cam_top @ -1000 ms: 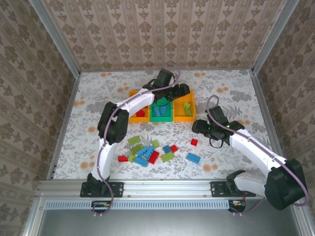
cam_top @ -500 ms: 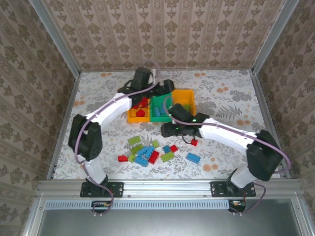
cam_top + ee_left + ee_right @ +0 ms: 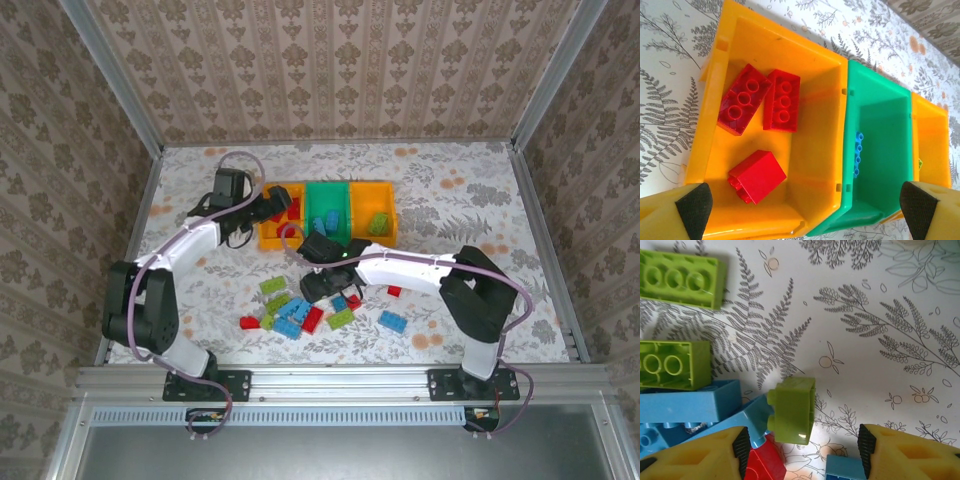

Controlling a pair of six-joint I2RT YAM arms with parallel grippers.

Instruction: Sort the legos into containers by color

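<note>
holding three red legos [image 3: 782,100], orange bin [image 3: 815,142]

Nothing here can be read, no word, number or brand mark: the legos [image 3: 791,410] show bare studs, the containers [image 3: 812,135] plain walls, and the tablecloth [image 3: 880,365] printed ferns and flowers.
</note>
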